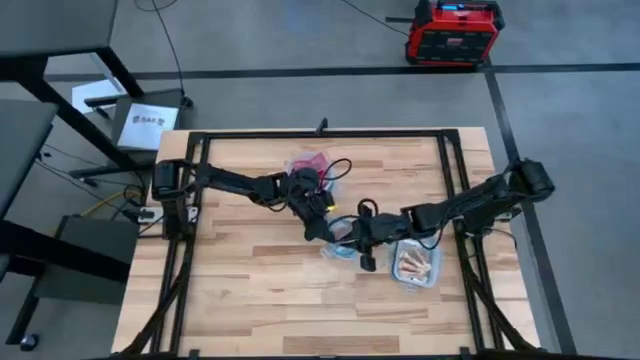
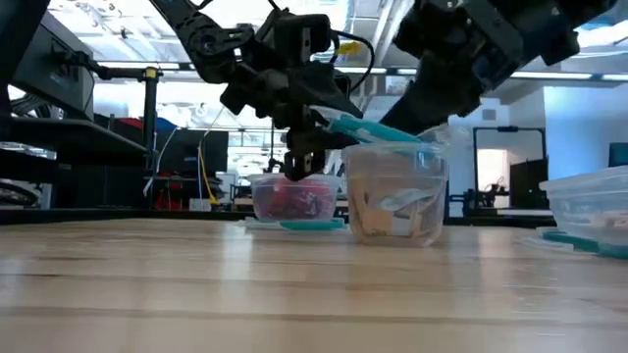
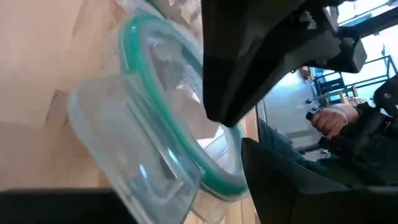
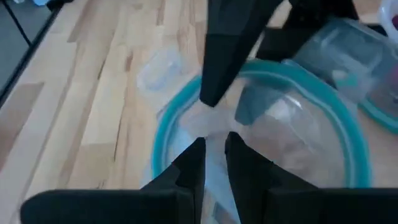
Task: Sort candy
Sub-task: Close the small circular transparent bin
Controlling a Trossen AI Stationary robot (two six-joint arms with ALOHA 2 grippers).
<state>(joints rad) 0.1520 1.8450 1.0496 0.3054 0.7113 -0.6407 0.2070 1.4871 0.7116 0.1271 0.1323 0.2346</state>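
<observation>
The tub (image 1: 416,265) near the right holds whitish-orange candy (image 1: 412,264) lying long axis near to far. At the table's middle both grippers meet over a teal-rimmed bowl (image 4: 261,134); the right gripper (image 4: 214,155) stands narrow, almost closed, at its rim, while the left gripper (image 1: 322,228) cannot be told. Farther left, a bowl of red candy (image 2: 292,201). No writing is readable

Clear bowls (image 2: 392,196), rectangular tub (image 1: 417,265), red case (image 1: 453,32).
</observation>
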